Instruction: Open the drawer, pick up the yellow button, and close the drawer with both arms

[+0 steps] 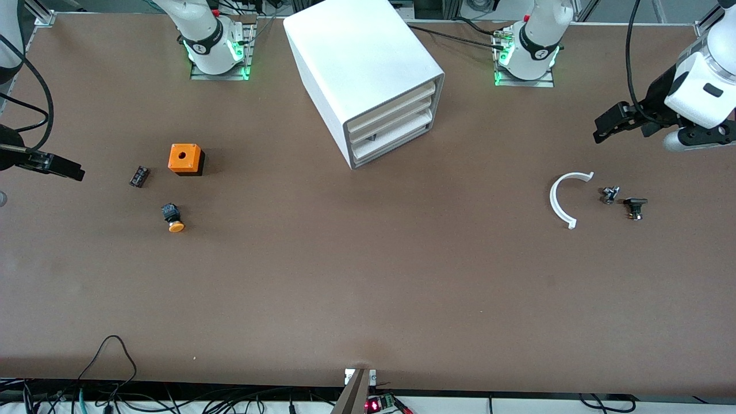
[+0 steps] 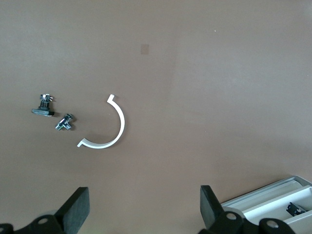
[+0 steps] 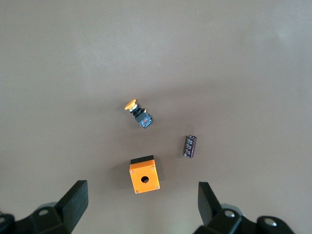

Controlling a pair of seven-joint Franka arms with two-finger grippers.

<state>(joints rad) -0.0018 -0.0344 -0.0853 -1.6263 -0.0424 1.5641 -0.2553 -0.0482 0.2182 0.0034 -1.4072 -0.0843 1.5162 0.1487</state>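
Note:
The white cabinet point(image 1: 368, 69) stands between the two arm bases, and its three drawers point(image 1: 394, 123) are all pushed in. The button point(image 1: 173, 219), with an orange cap and a black body, lies on its side on the bare table toward the right arm's end; the right wrist view shows the button point(image 3: 139, 113) too. My right gripper point(image 1: 60, 168) point(image 3: 141, 209) hangs open and empty over the table's edge at that end. My left gripper point(image 1: 609, 123) point(image 2: 144, 209) hangs open and empty over the left arm's end. A cabinet corner point(image 2: 273, 200) shows in the left wrist view.
An orange cube with a round hole point(image 1: 185, 158) point(image 3: 144, 176) and a small black ribbed block point(image 1: 138, 176) point(image 3: 190, 146) lie near the button. A white C-shaped ring point(image 1: 566, 198) point(image 2: 109, 131), a small metal part point(image 1: 609, 194) and a black part point(image 1: 635, 207) lie under the left gripper's end.

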